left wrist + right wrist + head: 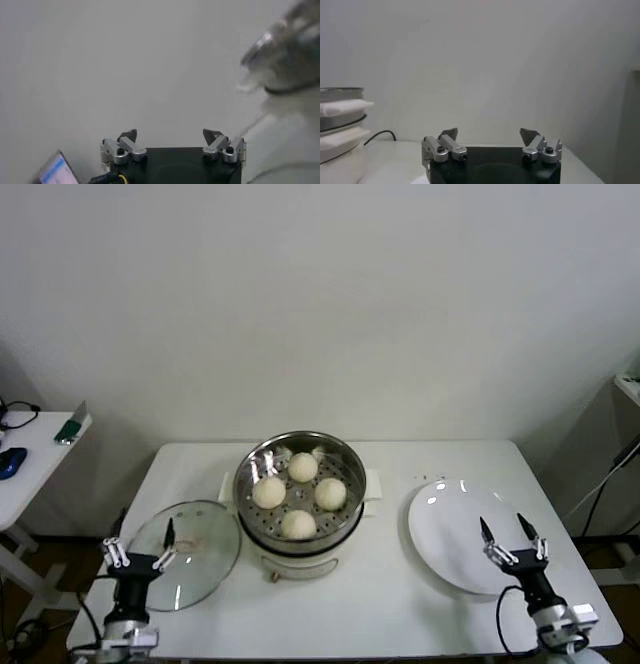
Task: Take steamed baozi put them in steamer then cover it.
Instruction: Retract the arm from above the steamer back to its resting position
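Note:
The steel steamer [256, 467] stands on its white pot base at the table's middle, also in the right wrist view [340, 107] and blurred in the left wrist view [285, 55]. Several cream-white baozi [299, 524] lie inside it. The glass cover [200, 569] with its pale handle lies flat on the table left of the steamer. My left gripper [140, 541] is open and empty, held over the cover's near left edge. My right gripper [510, 536] is open and empty over the near part of the white plate [445, 524].
A side table [30, 459] with small items stands off the left. A cable [380, 136] runs on the table behind the pot base. The table's near edge lies just below both grippers.

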Robot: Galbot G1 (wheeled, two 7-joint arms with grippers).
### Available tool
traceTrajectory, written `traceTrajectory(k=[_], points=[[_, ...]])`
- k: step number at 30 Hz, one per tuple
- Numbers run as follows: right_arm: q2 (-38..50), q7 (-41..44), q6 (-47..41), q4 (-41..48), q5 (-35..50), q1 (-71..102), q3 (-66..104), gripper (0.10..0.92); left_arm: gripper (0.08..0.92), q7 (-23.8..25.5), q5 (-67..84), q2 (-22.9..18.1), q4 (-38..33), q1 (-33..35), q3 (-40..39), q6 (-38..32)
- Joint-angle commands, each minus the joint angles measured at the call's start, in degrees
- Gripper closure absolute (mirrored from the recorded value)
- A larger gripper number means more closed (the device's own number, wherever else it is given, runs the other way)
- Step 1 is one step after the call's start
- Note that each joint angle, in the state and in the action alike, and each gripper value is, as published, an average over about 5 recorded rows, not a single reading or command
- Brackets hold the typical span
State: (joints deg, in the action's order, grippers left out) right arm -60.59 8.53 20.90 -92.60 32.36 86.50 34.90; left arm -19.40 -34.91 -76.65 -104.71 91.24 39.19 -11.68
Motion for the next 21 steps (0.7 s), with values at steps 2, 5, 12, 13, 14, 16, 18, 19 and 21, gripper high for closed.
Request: traceTrajectory(k=[2,5,12,13,14,16,18,19,21], points=[[-4.43,0.13,3.35,0.50,-0.75,2.95,1.00,0.203,0.177,-12.48,-33.11,2.45,9.49,1.98,-0.04,2.92],[-4.60,0.13,3.31,0.73,-0.79,2.69,0.91,0.203,0.177,-11.56,-33.95,2.19,10.38,1.78,-0.21,4.61],[-4.54,0.11,3.36,1.00,-0.77,2.71,1.02,0.203,0.177,-9.34,-34.48,2.31,13.05,-0.95,-0.64,6.28],[-4.55,0.12,3.37,1.00,-0.77,2.78,1.03,0.203,0.177,-9.02,-34.51,2.35,13.40,-1.46,-0.70,6.53],[-4.55,0.13,3.41,1.00,-0.77,2.87,1.05,0.203,0.177,-8.66,-34.59,2.38,13.74,-2.01,-0.78,6.81],[-4.57,0.16,3.52,1.01,-0.77,3.06,1.09,0.203,0.177,-7.86,-34.86,2.46,14.46,-3.03,-0.97,7.30],[-4.56,0.20,3.66,1.02,-0.76,3.24,1.15,0.203,0.177,-7.06,-35.16,2.47,15.17,-4.01,-1.17,7.78],[-4.56,0.20,3.72,1.03,-0.75,3.33,1.20,0.203,0.177,-6.60,-35.28,2.47,15.45,-4.40,-1.30,8.02],[-4.54,0.19,3.84,1.08,-0.72,3.46,1.29,0.203,0.177,-5.77,-35.39,2.42,15.86,-5.07,-1.58,8.43]])
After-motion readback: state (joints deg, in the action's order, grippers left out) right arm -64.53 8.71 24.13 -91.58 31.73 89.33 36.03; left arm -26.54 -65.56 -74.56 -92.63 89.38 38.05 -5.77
